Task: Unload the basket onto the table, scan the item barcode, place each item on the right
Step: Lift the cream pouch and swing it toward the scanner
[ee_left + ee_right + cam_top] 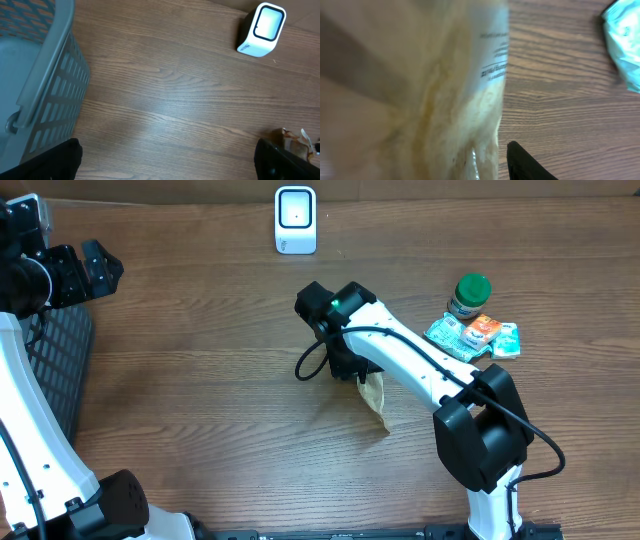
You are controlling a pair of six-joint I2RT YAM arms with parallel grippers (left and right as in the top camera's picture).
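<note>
Wooden table (pixel 200 380), right tool (pixel 354 374) down at pouch (pixel 376 396)

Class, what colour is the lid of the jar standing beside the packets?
Green. The jar lid shows best in the overhead view.

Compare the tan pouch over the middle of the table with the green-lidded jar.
The tan pouch hangs from the right gripper; the green-lidded jar stands upright. The pouch is pale tan with printed text; the jar is capped in green. The pouch is away from other items; the jar stands beside small packets. The jar rests on the wooden table.
</note>
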